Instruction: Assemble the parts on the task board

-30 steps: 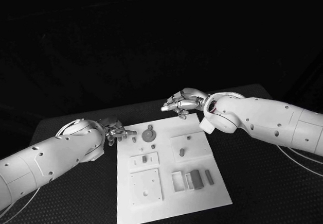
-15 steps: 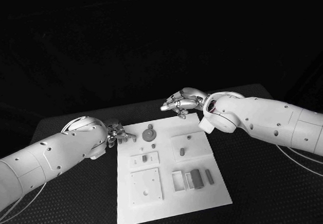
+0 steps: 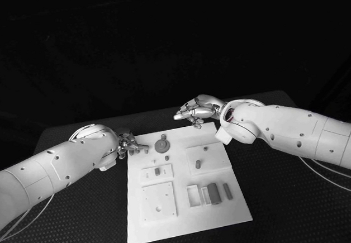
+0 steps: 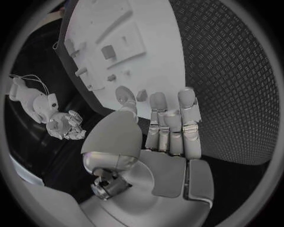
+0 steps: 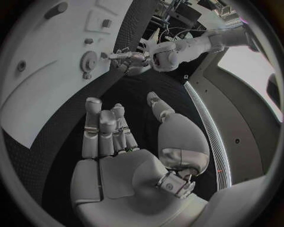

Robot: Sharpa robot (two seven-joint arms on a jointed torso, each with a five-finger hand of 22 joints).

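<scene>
My left hand (image 3: 129, 143) has edged inward over the last second and now sits at the far left corner of the task board (image 3: 230, 207), fingertips just short of the round gear-like part (image 3: 161, 146) lying there. From its wrist camera the fingers (image 4: 172, 123) are bent and slightly apart, with a small peg on the board between them and the thumb; the hand holds nothing. The left forearm has rolled over as it came, so I read this as a reach settling toward the small peg left of that gear part, not yet a touch.

Across the middle of the board the small parts lie where they were: a short peg (image 3: 197, 165) in its plate, and two grey blocks (image 3: 214, 193) beside two open white boxes near the front edge. None has been moved.

My right hand (image 3: 195, 112) has barely shifted, hovering above the board's far right corner. Its wrist view shows the fingers (image 5: 106, 132) partly curled and the palm bare, so it too carries nothing. Assembly, by my judgement, has not properly begun; the first pick falls to the left.
</scene>
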